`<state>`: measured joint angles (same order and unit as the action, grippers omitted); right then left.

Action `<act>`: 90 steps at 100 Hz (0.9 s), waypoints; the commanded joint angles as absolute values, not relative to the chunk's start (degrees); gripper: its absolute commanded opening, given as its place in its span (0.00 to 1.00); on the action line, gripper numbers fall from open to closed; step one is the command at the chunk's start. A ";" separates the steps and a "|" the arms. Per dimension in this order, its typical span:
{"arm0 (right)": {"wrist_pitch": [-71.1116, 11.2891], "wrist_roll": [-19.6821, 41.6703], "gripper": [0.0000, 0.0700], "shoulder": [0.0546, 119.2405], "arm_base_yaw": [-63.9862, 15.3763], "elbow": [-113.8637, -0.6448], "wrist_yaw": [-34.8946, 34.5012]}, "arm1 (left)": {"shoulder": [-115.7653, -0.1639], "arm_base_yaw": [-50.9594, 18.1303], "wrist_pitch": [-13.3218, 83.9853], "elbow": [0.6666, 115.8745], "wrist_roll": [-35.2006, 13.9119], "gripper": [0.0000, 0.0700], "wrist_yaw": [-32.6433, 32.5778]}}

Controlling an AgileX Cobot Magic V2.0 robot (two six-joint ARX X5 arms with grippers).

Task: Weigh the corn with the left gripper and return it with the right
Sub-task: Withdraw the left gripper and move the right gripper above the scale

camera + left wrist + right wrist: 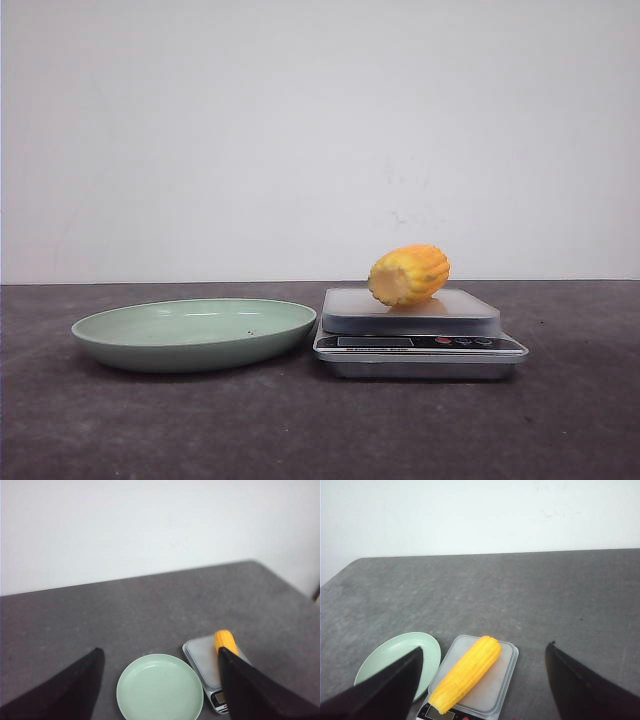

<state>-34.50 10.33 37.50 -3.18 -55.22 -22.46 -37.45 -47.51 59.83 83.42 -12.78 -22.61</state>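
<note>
The yellow-orange corn [409, 274] lies on the platform of a small silver kitchen scale [415, 333], its pale cut end toward the camera. In the right wrist view the corn [466, 672] lies diagonally across the scale [487, 685], well below my open right gripper [482, 655]. My left gripper [160, 655] is open too and holds nothing; it hangs high above the pale green plate [160, 688], with the corn [226, 641] partly hidden behind one finger [250, 685]. Neither gripper shows in the front view.
The empty green plate [195, 333] sits just left of the scale on the dark grey table [300, 430]. A white wall stands behind the table's far edge. The scale's display and buttons face the front.
</note>
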 commanded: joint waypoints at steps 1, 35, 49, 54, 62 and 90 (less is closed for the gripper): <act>-33.95 9.82 0.69 37.76 -3.38 -56.05 -22.44 | -33.23 -48.05 59.66 81.73 -16.14 0.61 -22.94; -32.05 10.28 0.79 39.31 -7.31 -56.07 -20.10 | -18.13 -47.97 63.42 66.37 -25.10 0.61 -23.27; -29.95 12.47 0.79 44.10 -12.12 -57.08 -17.34 | -17.15 -47.97 63.42 63.64 -26.61 0.61 -22.90; -29.71 13.06 0.79 46.74 -14.15 -57.84 -15.86 | -17.15 -47.97 63.44 63.53 -26.37 0.61 -22.90; -29.58 13.10 0.79 51.90 -17.85 -59.51 -13.04 | -17.17 -47.97 63.16 63.53 -26.24 0.61 -22.90; -26.50 15.55 0.79 71.46 -27.94 -65.21 -3.51 | -17.17 -47.97 63.09 63.53 -26.24 0.61 -22.90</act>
<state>-27.51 13.80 67.75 -26.89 -63.31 -4.27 -17.04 -47.51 63.81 62.83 -26.15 -22.90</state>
